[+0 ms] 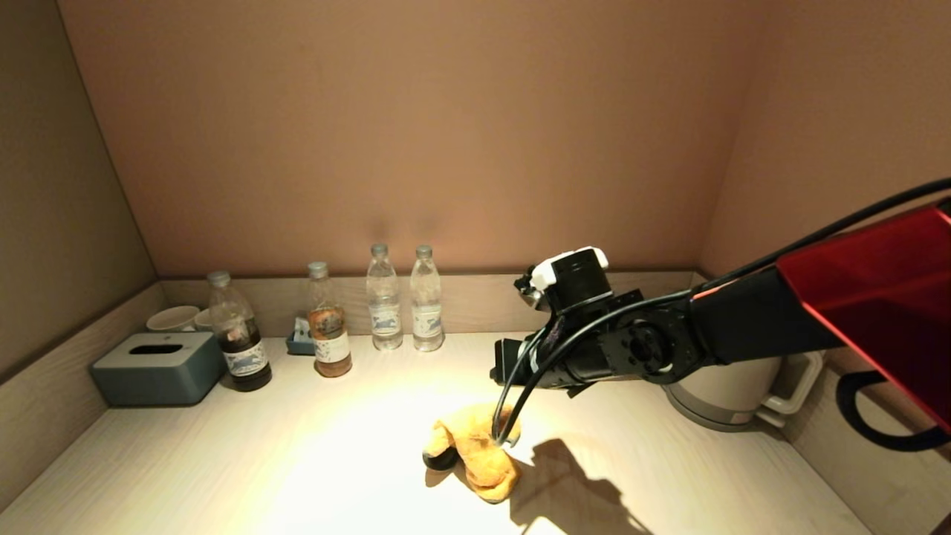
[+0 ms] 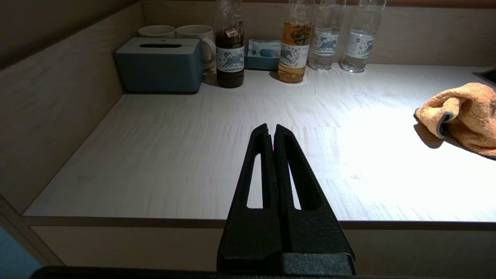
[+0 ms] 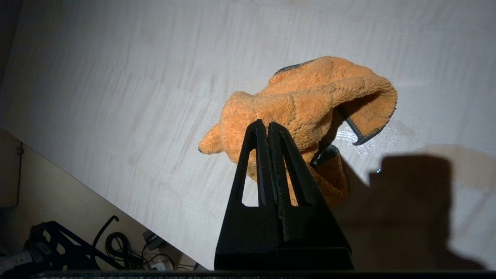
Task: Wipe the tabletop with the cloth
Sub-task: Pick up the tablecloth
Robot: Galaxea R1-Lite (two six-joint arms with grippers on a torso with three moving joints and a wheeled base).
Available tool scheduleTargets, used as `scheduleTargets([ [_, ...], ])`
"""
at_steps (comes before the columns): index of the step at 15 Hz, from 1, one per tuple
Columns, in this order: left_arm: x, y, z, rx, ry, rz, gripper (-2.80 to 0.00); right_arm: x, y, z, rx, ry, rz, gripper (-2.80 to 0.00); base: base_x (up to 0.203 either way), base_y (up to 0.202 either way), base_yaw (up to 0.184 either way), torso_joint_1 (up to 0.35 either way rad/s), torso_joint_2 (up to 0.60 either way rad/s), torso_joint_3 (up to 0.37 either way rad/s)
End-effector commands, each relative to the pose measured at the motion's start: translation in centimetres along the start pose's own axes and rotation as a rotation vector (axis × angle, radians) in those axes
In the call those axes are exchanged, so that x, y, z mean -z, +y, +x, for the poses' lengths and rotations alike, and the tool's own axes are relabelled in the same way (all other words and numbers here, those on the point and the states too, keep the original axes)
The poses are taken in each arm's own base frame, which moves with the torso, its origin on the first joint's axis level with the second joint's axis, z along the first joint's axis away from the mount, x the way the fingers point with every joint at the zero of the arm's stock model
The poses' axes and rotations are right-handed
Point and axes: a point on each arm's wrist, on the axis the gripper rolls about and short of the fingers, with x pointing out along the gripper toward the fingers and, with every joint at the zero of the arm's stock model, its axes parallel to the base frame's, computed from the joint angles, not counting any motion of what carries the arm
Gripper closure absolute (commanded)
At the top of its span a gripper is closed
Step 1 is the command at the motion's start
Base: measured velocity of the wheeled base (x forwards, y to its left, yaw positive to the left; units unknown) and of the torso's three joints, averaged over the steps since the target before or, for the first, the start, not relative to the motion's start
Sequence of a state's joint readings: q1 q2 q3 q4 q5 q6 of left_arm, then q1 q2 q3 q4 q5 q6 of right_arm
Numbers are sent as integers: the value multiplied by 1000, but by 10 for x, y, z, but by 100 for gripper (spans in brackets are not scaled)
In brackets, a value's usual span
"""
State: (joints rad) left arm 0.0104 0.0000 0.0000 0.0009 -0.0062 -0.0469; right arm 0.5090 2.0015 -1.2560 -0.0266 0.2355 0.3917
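An orange cloth (image 1: 475, 449) with a dark hem lies crumpled on the pale wooden tabletop (image 1: 297, 446), front centre. It also shows in the right wrist view (image 3: 310, 100) and in the left wrist view (image 2: 461, 112). My right gripper (image 3: 267, 124) is shut and hovers well above the cloth; I see no cloth between the fingers. In the head view its black wrist (image 1: 513, 360) is above and behind the cloth. My left gripper (image 2: 271, 128) is shut and empty, parked off the table's front edge, out of the head view.
Several bottles (image 1: 384, 301) stand along the back wall, with a grey tissue box (image 1: 156, 368) and cups (image 1: 174, 318) at the back left. A white kettle (image 1: 732, 394) stands at the right, behind my right arm. Walls enclose three sides.
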Motion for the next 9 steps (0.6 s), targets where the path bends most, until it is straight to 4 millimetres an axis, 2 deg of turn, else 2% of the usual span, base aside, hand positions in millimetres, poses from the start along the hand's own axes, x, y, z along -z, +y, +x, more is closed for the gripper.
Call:
scheduleTargets([
  [1, 0, 0, 0, 0, 1, -1, 0, 3, 3, 2, 29, 4, -3, 0, 0, 0, 0, 0, 0, 0],
  [9, 0, 0, 0, -1, 1, -1, 0, 13, 8, 11, 50, 51, -12, 0, 0, 0, 0, 0, 0, 0],
])
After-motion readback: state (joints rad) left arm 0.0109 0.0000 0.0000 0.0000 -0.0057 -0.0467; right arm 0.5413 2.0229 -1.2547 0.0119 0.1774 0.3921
